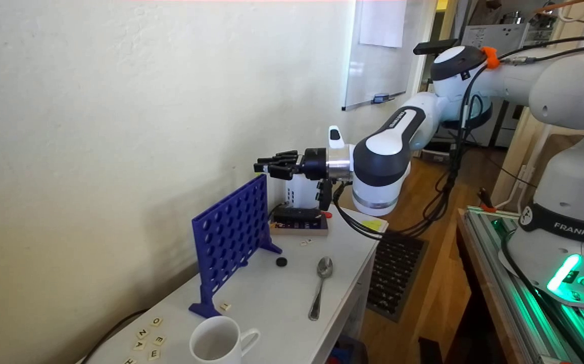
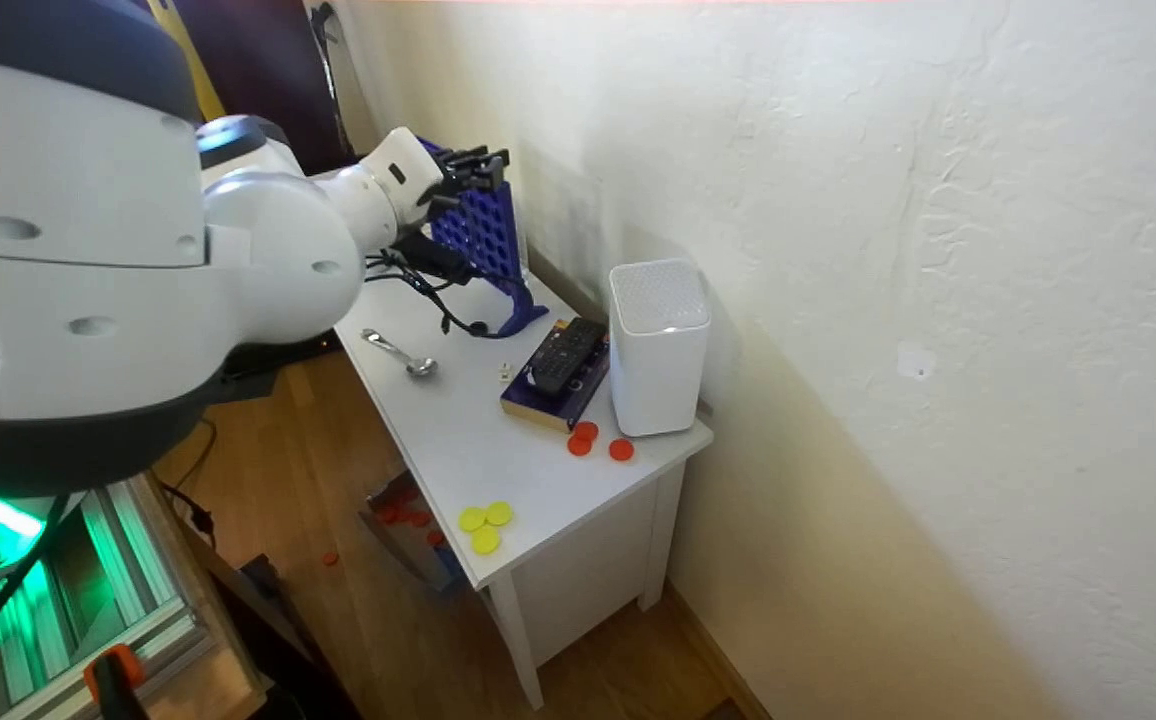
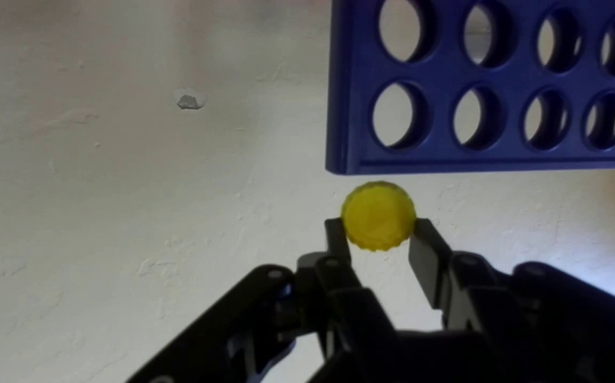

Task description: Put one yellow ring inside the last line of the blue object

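My gripper (image 3: 379, 226) is shut on a yellow ring (image 3: 378, 215), a solid-looking disc pinched at its edges between the fingertips. In the wrist view the ring is just off the top edge of the blue object (image 3: 440, 74), near its end column, with a small gap showing. In an exterior view the gripper (image 1: 260, 168) is level above the far top corner of the upright blue object (image 1: 231, 235); the ring is mostly hidden there. The blue object (image 2: 483, 225) is partly behind the arm in an exterior view. Three more yellow rings (image 2: 485, 540) lie at the table corner.
The wall (image 1: 120, 126) stands close behind the blue object. A white box (image 2: 660, 350), a book with a remote (image 2: 566, 355) and red discs (image 2: 621, 450) are beyond its end. A spoon (image 1: 321, 283), a white cup (image 1: 213, 344), a dark disc (image 1: 282, 262) and letter tiles (image 1: 156, 321) lie around.
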{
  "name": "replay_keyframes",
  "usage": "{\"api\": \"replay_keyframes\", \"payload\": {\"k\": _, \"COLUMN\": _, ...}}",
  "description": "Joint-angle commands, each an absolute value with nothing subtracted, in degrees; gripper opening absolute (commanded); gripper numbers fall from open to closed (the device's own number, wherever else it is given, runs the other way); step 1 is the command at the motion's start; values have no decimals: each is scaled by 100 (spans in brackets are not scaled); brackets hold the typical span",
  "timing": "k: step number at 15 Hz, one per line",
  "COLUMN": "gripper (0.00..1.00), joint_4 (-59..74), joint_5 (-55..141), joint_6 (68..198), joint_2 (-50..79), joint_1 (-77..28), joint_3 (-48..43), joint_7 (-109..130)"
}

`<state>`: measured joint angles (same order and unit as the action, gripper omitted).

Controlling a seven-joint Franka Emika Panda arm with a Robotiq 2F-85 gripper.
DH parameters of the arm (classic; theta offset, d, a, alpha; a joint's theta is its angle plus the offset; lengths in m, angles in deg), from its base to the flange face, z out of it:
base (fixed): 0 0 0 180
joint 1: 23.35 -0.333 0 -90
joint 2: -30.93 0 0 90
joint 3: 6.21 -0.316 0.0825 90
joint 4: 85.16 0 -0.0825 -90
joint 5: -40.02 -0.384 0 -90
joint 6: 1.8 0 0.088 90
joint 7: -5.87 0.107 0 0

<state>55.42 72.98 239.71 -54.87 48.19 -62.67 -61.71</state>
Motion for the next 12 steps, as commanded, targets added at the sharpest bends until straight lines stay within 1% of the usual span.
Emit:
{"api": "replay_keyframes", "payload": {"k": 1, "gripper": 9, "joint_4": 5587, "joint_5": 7087, "joint_6": 24121, "joint_2": -5487, "joint_1": 4765, "joint_3": -6280, "joint_7": -6355}}
{"api": "replay_keyframes", "payload": {"k": 12, "gripper": 9, "joint_4": 5635, "joint_5": 7106, "joint_6": 24120, "joint_2": -5487, "joint_1": 4695, "joint_3": -6216, "joint_7": -6433}}
